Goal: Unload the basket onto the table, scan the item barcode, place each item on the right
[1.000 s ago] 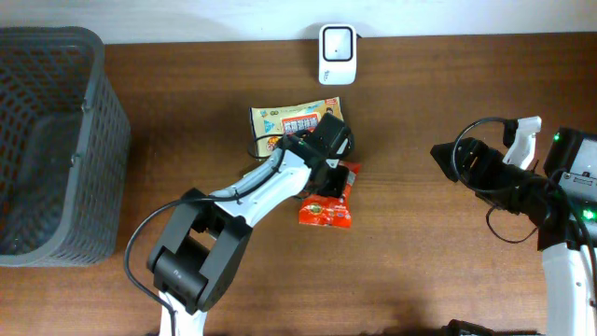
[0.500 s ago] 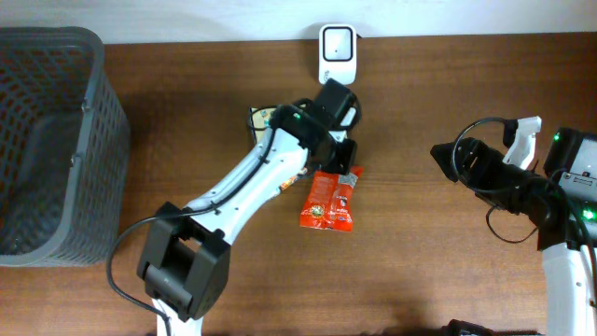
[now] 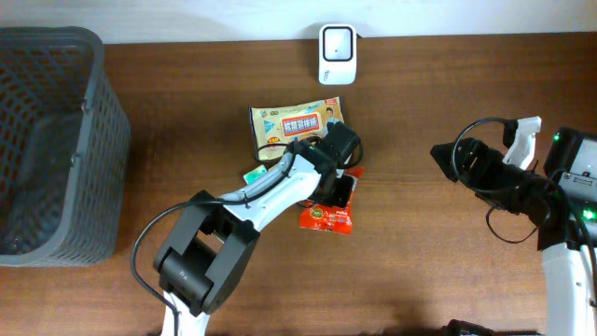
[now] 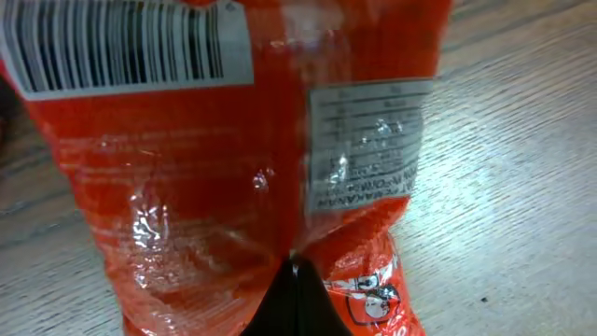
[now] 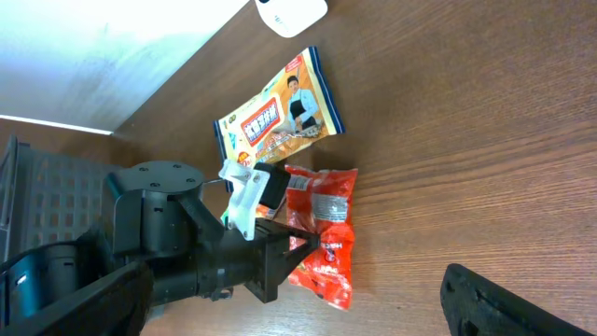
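Presently the red snack packet [image 3: 326, 217] is on the wooden surface [image 3: 448, 271] near mid-table. The yellow packet [image 3: 297, 121] is just beside it on the far side, and the white scanner [image 3: 337, 42] stands at the back edge beyond both.

The left pincer [image 4: 294, 289] is shut to a point on the packet's middle. In the left wrist view the film puckers toward the tips, so it appears to be only pressing on the wrapper. The right pincer [image 3: 446, 161] stands wide apart and empty, well off to the right. The grey basket [image 3: 103, 84] is far left and plays no part.

Findings on risk:
- The contact looks like a mere touch on glossy film, not a grip across the packet. On a lift or a quick swing the fold could slide out and drop the item.
- The barcode [image 4: 126, 42] sits at one end of the face turned toward the wrist camera. If the wrist is not turned, the code may be presented away from the scanner and give no read.
- Creases and shine on the wrapper could spoil the read.
- The path to the scanner passes over the yellow packet, and a low carry could drag it or present the wrong code.
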